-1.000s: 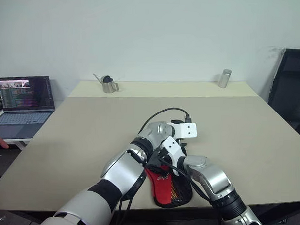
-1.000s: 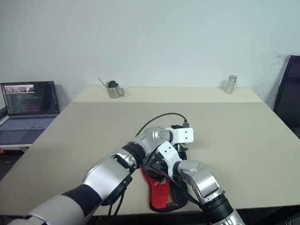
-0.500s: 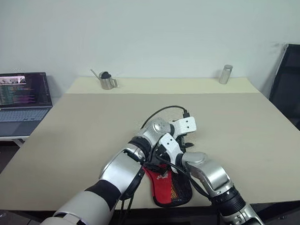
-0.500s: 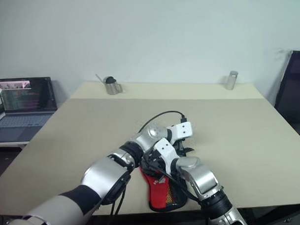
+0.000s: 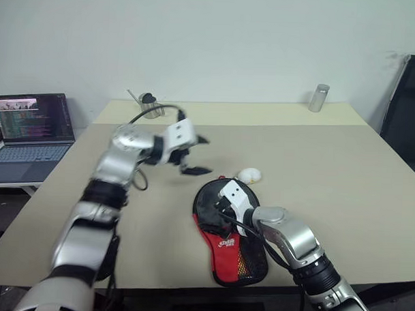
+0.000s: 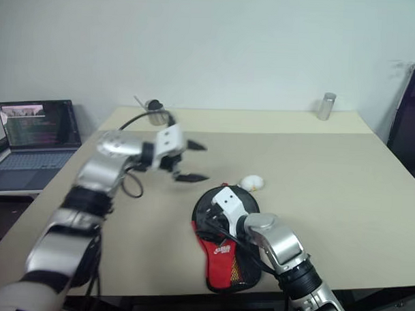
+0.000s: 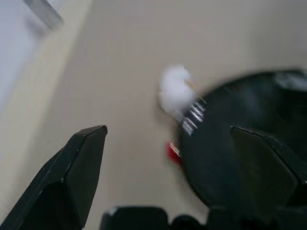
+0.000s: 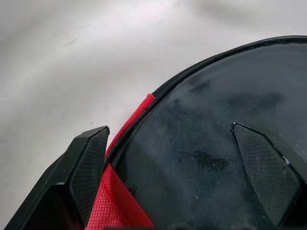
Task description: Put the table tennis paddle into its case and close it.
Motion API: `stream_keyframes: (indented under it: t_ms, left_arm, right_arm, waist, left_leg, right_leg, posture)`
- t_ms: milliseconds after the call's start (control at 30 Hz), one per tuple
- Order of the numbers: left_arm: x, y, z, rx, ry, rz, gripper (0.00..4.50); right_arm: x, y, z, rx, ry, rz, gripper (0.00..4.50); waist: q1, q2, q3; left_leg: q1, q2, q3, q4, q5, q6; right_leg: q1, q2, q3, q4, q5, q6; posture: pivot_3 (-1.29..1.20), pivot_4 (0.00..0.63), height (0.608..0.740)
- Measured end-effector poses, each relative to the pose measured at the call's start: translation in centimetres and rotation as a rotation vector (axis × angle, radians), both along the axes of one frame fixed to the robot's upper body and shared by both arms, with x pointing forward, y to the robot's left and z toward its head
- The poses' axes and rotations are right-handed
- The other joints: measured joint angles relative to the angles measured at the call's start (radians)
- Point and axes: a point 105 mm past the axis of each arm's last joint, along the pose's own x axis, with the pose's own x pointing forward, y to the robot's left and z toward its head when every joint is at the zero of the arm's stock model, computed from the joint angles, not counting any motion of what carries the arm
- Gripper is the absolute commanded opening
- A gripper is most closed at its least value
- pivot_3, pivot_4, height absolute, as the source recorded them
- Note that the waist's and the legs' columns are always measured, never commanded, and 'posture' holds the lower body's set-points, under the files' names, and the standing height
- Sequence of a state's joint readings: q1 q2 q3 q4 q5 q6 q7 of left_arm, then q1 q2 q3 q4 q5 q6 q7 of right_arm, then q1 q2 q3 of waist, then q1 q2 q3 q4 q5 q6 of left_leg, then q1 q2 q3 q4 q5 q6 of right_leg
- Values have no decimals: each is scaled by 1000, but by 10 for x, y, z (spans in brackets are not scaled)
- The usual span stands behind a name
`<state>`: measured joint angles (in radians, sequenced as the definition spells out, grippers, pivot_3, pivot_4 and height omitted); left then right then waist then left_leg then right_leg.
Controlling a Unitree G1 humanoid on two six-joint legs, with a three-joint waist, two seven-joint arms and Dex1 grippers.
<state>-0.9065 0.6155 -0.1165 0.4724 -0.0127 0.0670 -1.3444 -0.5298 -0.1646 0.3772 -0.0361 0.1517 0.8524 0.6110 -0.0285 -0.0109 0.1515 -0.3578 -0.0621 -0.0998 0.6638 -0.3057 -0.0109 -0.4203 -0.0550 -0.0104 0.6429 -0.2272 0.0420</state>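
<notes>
The case, black with a red lettered panel and a mesh pocket, lies near the table's front edge. At its far, round end lies a smooth black face that looks like the case's own cover. It is ringed by a zipper edge, with red lining at the rim. The paddle is hidden. My right gripper hovers open just over that rim. One finger is over the black face and the other is outside it. My left gripper hangs open and empty in the air, up and to the left of the case.
A small white object lies just beyond the case. A metal cup and a metal can stand at the table's far edge. An open laptop sits on a side surface at left, and a black chair stands at right.
My left arm has swung up and to the left, off the case, uncovering its round black end and the white object. The right gripper has stayed put. The camera has shifted slightly.
</notes>
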Motion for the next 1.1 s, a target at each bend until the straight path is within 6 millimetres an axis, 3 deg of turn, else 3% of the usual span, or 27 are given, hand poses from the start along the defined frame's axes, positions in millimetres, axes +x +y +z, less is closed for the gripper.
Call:
stream_keyframes:
  t_ms: [100, 200, 433, 600, 767, 900, 1000, 1100]
  left_arm:
    - [-12, 13, -15, -12, 80, 37, 4462]
    - [-13, 16, -18, -73, 107, 94, 4462]
    - [-24, 5, -21, -266, 202, 116, 4462]
    - [-22, 4, -26, -319, 226, 151, 4462]
    - [-27, -10, -40, -340, 281, 119, 4462]
    - [-21, -27, -49, -345, 322, 84, 4462]
    - [-20, -55, -53, -374, 349, 23, 4462]
    - [-24, -85, -69, -379, 388, -24, 4462]
  right_arm:
    - [1, -3, -1, -4, -3, -8, 4500]
    - [2, -3, -1, -1, -11, -8, 4500]
    - [9, -16, 8, 31, -37, -12, 4500]
    - [19, -62, 23, 4, -45, -75, 4500]
    - [7, -109, 73, -17, -147, -33, 4500]
    - [-1, -131, 91, -19, -165, 5, 4500]
    - [21, -140, 102, 38, -197, -63, 4500]
    - [63, -146, 125, 128, -278, -237, 4500]
  waist:
    - [6, -2, -1]
    - [8, -2, -1]
    - [5, -2, 0]
    - [4, -2, 6]
    - [4, -3, 10]
    - [7, -6, 12]
    - [4, -6, 13]
    - [-4, -6, 13]
  left_leg:
    - [0, -1, -2, 1, 0, 0]
    - [0, -1, -2, 1, 0, 0]
    - [-1, 0, -2, 1, 0, -1]
    - [-5, 0, -2, 1, 1, -1]
    - [-7, 0, -2, 0, 2, -4]
    - [-7, 0, -1, 0, 0, -1]
    - [-5, 0, 2, 1, 0, -1]
    - [-4, 2, 4, 1, 2, -4]
  right_leg:
    - [1, 0, -1, 0, 0, 0]
    - [1, 0, -1, 0, 0, 0]
    - [1, -1, 0, 1, 0, -1]
    - [-2, -1, 0, 0, 0, -1]
    - [-4, -2, -1, -2, -2, -5]
    - [-4, -2, -1, -2, -2, -5]
    - [-3, -2, 0, 0, -2, -6]
    - [-3, -2, 2, 1, -1, -8]
  posture:
    - [0, 150, 740]
    - [0, 150, 740]
    - [0, 150, 740]
    - [0, 150, 740]
    - [0, 150, 740]
    - [0, 150, 740]
    - [0, 150, 740]
    - [0, 150, 740]
